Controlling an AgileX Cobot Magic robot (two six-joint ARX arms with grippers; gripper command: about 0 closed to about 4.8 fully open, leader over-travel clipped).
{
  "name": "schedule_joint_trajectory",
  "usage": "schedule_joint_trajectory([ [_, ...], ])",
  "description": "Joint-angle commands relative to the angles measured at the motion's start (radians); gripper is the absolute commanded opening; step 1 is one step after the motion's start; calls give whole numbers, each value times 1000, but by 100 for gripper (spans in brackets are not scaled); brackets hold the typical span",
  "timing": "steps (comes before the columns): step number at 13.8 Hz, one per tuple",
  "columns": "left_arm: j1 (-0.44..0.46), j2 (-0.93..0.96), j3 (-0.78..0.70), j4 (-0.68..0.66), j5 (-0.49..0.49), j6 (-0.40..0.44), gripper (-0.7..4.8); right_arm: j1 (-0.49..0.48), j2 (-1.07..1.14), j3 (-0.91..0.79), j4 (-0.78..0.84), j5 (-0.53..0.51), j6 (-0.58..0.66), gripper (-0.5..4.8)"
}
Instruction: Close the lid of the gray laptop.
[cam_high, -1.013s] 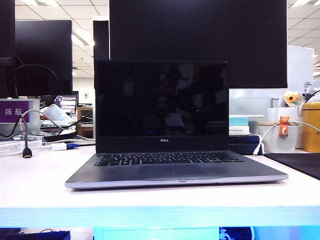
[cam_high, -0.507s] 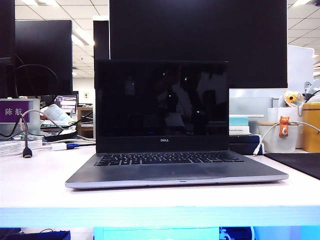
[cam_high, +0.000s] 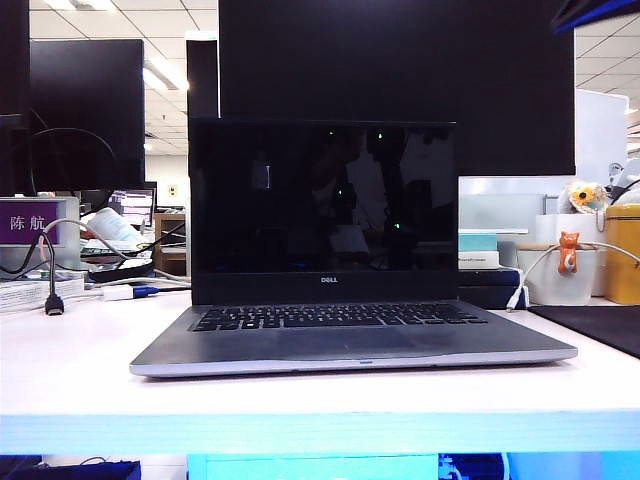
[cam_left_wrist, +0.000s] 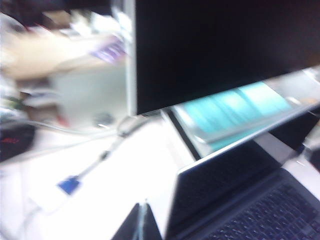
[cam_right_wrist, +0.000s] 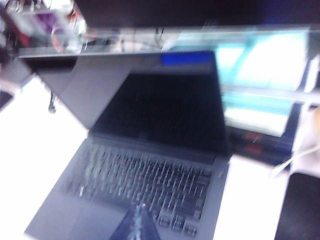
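Observation:
The gray laptop (cam_high: 350, 345) stands open in the middle of the white table, keyboard facing the exterior camera. Its lid (cam_high: 322, 200) is nearly upright, the black screen dark with a DELL logo below it. My left gripper's fingers don't show in the exterior view; only my right gripper shows at the top right corner. In the blurred left wrist view, my left gripper (cam_left_wrist: 142, 220) is shut and empty over the bare table beside the laptop's (cam_left_wrist: 250, 210) left edge. In the blurred right wrist view, my right gripper (cam_right_wrist: 140, 215) is shut and empty above the keyboard (cam_right_wrist: 145, 175), facing the lid (cam_right_wrist: 165, 110).
A big black monitor (cam_high: 400, 60) stands close behind the lid. Stacked books (cam_high: 490, 285), white containers (cam_high: 567, 265) and a yellow tin (cam_high: 622, 255) are at the back right. A black mat (cam_high: 600, 325) lies at the right. Cables with a blue plug (cam_high: 135, 292) lie at the left.
Reflections of the arms have shifted across the dark screen. My right gripper has come into the exterior view's top right corner. The laptop and lid have not moved.

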Motion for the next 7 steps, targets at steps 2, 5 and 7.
schedule_joint_trajectory([
  [2,-33,212,254,-220,23,89,-5,-6,62,35,-53,-25,-64,-2],
  [5,-57,361,436,-319,42,101,-5,-12,110,76,-60,-27,-68,-2],
  [7,-68,489,600,-432,49,64,-5,-13,154,171,-105,-43,-97,-2],
])
